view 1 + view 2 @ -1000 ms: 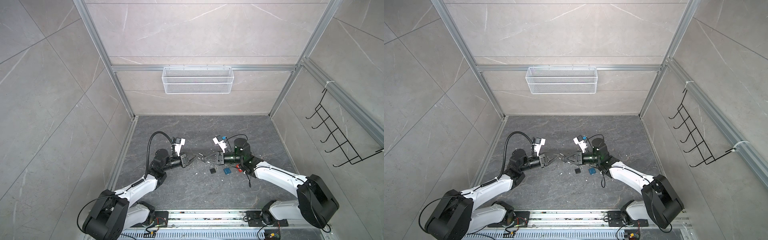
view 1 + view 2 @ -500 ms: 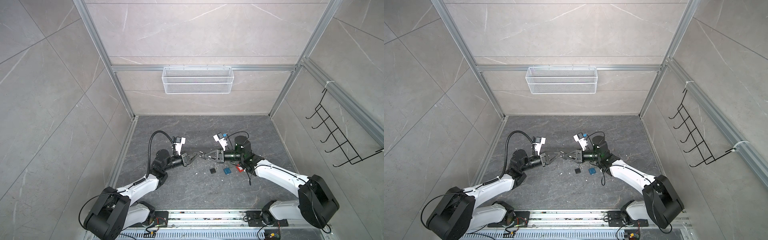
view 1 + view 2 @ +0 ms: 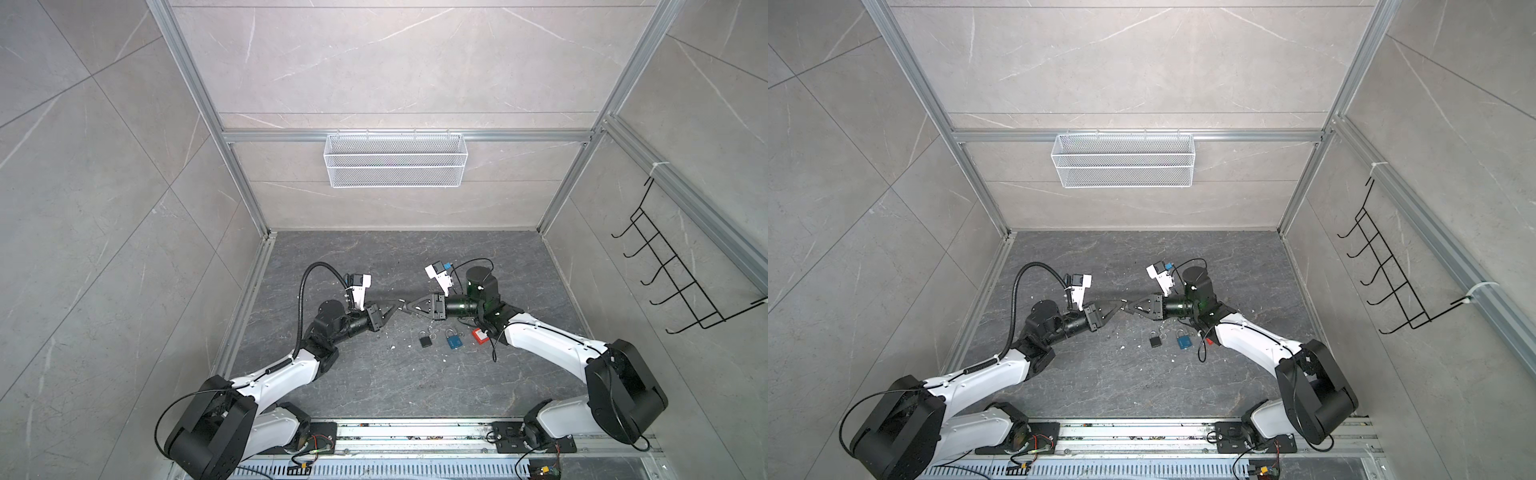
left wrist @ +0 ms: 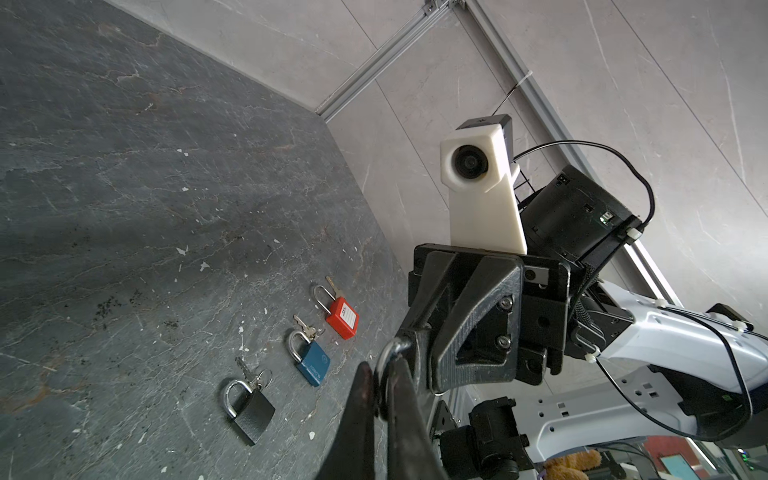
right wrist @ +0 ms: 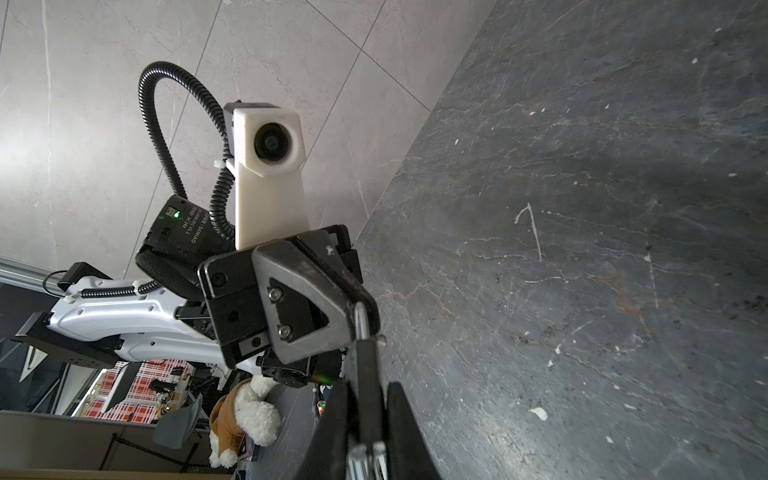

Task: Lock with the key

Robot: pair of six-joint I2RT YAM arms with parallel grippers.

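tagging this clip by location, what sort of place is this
Probably a robot test cell: grey panel walls in aluminium framing, two white-and-black arms on a metal base rail.

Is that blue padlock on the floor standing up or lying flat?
Lying flat: in the left wrist view the blue padlock rests broad side down on the floor, its wide face showing.

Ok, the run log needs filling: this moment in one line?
pose: tips meet mid-air | left gripper: shut on metal piece | right gripper: shut on same piece | black padlock, blue padlock, red padlock: on floor
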